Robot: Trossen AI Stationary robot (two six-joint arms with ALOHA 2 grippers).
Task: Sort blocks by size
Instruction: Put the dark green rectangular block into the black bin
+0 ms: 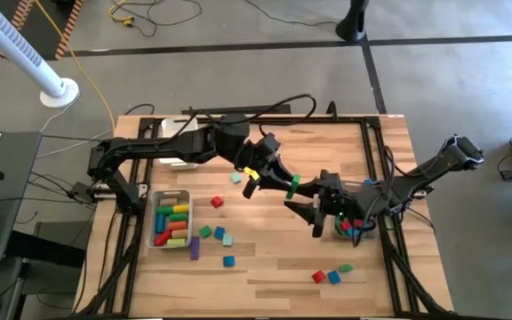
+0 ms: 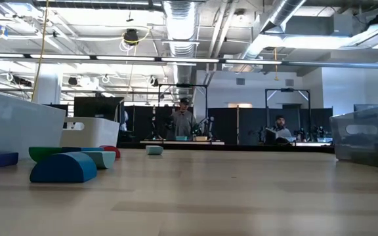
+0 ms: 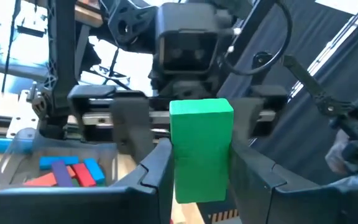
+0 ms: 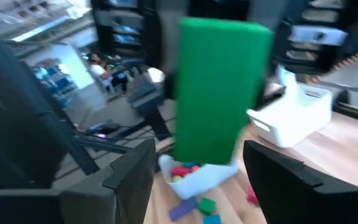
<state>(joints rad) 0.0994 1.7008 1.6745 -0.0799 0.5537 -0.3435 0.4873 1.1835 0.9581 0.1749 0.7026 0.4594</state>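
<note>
Looking down on a pale wood table point(image 1: 265, 267) inside a black frame, grey floor around it, cables on the floor and a white pole stand point(image 1: 58, 92) off the far left corner. Low view shows an open lab behind: ducts, light strips, dark screens, a standing person point(image 2: 183, 121) and a seated person point(image 2: 279, 129) well beyond the far edge.

Left gripper point(image 1: 284, 182) reaches over the table's middle, clamped on a green block point(image 1: 292, 185); in its wrist view the fingers press both sides of that block. Right gripper point(image 1: 314, 213) is just beside it, facing it, fingers spread wide and clear of the block; its wrist view shows gaps on both sides of the green block point(image 4: 222, 90).

Clear bin point(image 1: 172, 219) on the left side holds long blocks in red, yellow, green, blue. Purple bar point(image 1: 195, 248) lies just outside it. Loose blocks near: red point(image 1: 217, 203), green point(image 1: 205, 232), blue pair, teal pair point(image 1: 236, 178). Second clear bin point(image 1: 354, 227) by the right edge holds small blocks, partly hidden by the right arm. Red, blue, green trio point(image 1: 332, 275) sits near the front right. White tray point(image 1: 174, 147) at the far left under the left arm.

Front centre and the far right corner of the board lie bare; the frame rails hem both sides.
</note>
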